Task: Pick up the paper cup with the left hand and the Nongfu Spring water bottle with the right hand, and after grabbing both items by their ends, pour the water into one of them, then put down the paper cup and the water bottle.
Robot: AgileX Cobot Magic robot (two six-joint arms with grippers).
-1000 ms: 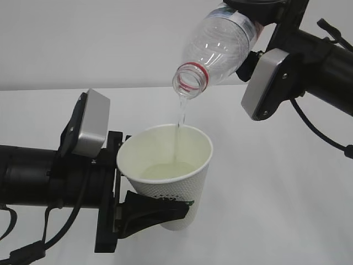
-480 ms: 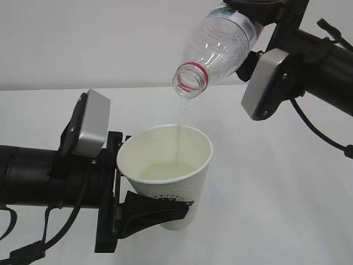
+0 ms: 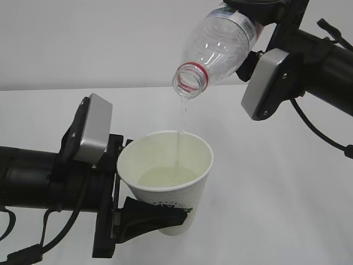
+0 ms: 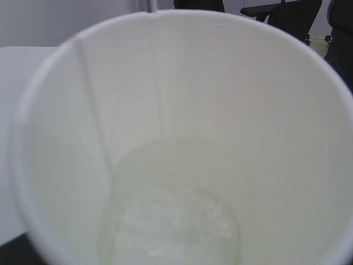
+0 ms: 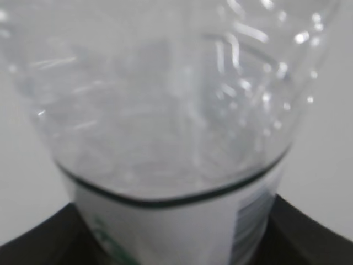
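paper cup (image 3: pixel 165 176): 1 | water bottle (image 3: pixel 218 47): 1 | end effectors: 2 (left end effector (image 3: pixel 140 218), right end effector (image 3: pixel 259 11))

Tilted bottle (image 3: pixel 220 47) above cup (image 3: pixel 168 182), water (image 3: pixel 165 176) inside.

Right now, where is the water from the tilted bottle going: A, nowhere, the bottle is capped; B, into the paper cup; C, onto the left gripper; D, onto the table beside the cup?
B: a thin stream of water drops from the Nongfu Spring water bottle past the rim of the paper cup, where a pale pool sits.
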